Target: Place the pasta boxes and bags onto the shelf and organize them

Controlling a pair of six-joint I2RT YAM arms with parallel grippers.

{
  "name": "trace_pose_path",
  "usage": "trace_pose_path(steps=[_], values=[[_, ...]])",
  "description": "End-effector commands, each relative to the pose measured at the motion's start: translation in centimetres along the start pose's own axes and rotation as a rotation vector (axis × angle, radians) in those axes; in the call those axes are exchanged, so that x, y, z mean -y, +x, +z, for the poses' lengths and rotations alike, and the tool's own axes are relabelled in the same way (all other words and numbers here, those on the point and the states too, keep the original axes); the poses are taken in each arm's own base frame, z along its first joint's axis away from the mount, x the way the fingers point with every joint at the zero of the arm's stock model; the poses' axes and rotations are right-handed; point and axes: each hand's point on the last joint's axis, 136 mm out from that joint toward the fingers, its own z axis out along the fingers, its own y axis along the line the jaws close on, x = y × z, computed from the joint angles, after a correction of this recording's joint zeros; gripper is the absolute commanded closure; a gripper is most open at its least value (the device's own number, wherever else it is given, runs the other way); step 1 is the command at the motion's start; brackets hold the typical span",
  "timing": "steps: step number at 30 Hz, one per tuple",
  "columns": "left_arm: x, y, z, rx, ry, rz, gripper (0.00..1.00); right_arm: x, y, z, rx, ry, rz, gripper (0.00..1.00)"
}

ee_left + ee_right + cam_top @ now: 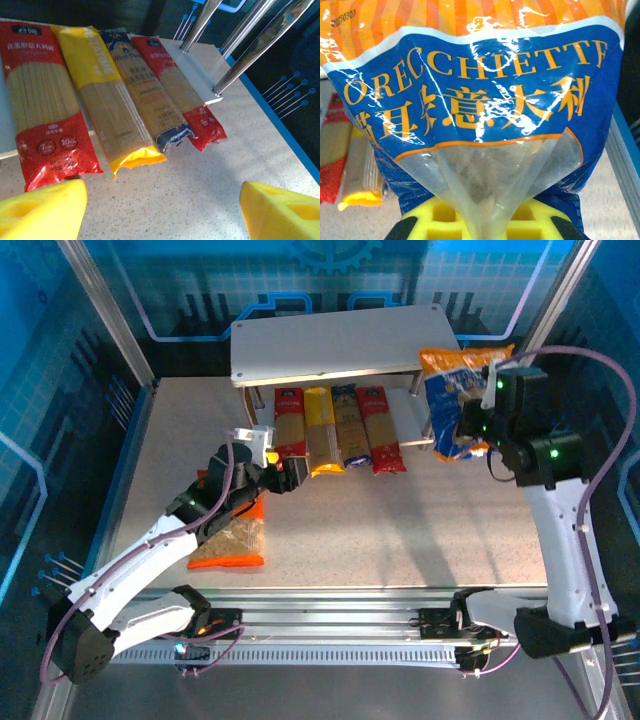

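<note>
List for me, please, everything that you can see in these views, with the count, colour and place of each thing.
Shelf: one, white-grey boards on metal legs, far middle of the table.
Spaghetti packs: four, red, yellow, dark blue, red, side by side on the shelf's lower board, near ends sticking out.
Orange bag: one, flat on the table at near left, partly under the left arm.
Blue bag: one, blue with an orange top, held up beside the shelf's right end.
Table: one, speckled beige.
Left gripper: one, yellow fingers, open, in front of the packs.
Right gripper: one, yellow fingers, shut on the blue bag.
</note>
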Motion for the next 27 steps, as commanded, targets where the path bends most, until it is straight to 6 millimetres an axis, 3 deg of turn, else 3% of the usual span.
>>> trace_pose_path(steps=[1,6,13,18,27], values=[[0.5,-1.3,-0.1,0.024,-0.003,0.029,0.19,-1.5,-8.6,-3.3,0.283,-0.037,-0.042,1.00],[0.5,-1.5,0.1,0.023,-0.004,0.029,0.19,-3.4,-14.3,-2.5,0.384,-0.068,-0.094,1.00],[0.6,-1.8,0.2,0.023,-0.010,0.031,0.19,-6.3,-18.8,1.2,0.429,-0.134,-0.100,1.00],[0.3,-1.8,0.2,0.021,-0.024,0.030,0.19,-7.9,-20.1,3.9,0.428,-0.184,-0.046,1.00],[0.2,-1.9,0.4,0.022,-0.032,0.030,0.19,-10.4,-20.3,6.4,0.424,-0.252,0.001,1.00]])
